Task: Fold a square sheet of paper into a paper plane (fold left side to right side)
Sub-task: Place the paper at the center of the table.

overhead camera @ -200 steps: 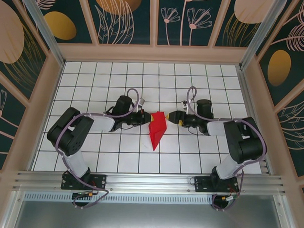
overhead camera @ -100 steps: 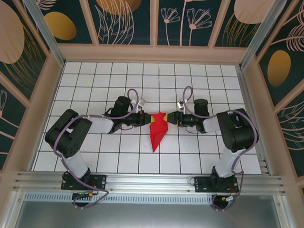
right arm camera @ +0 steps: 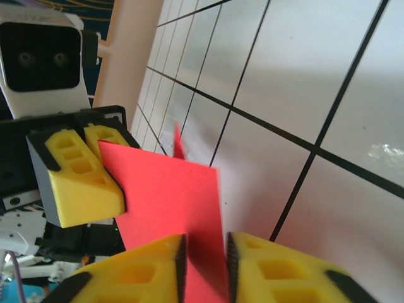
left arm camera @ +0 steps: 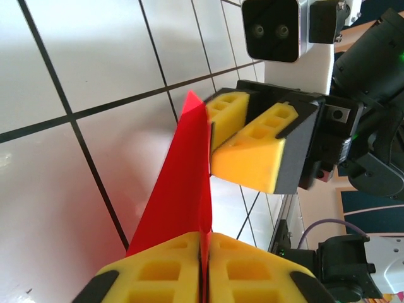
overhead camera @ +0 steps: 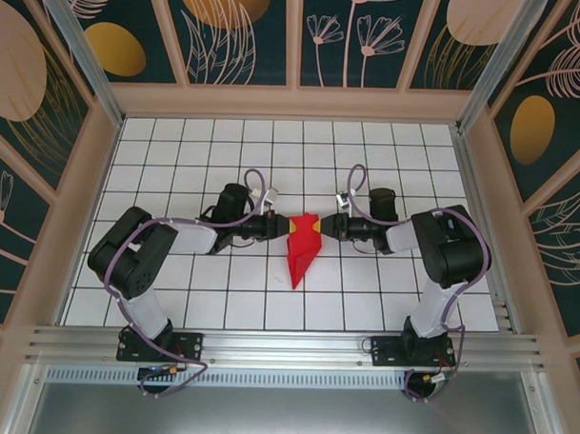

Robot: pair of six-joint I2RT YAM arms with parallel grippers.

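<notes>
The left gripper (overhead camera: 287, 223) and the right gripper (overhead camera: 319, 224) face each other tip to tip over the white grid table (overhead camera: 221, 291), with the folded red paper (overhead camera: 298, 250) caught between them. The left gripper is clamped on it: in its wrist view the yellow fingers (left arm camera: 158, 268) press together with only a thin red line of paper in the seam, and the sheet rises ahead of them as a narrow upright blade toward the opposing fingertips. The right gripper is still closing on the paper: its fingers (right arm camera: 278, 271) are drawn in to a slim slot filled with red, and the sheet spreads forward from there to the left gripper's tips. From above, the paper's wide end sits at the two fingertips, while its point lies on the table beyond them, toward the arm bases
</notes>
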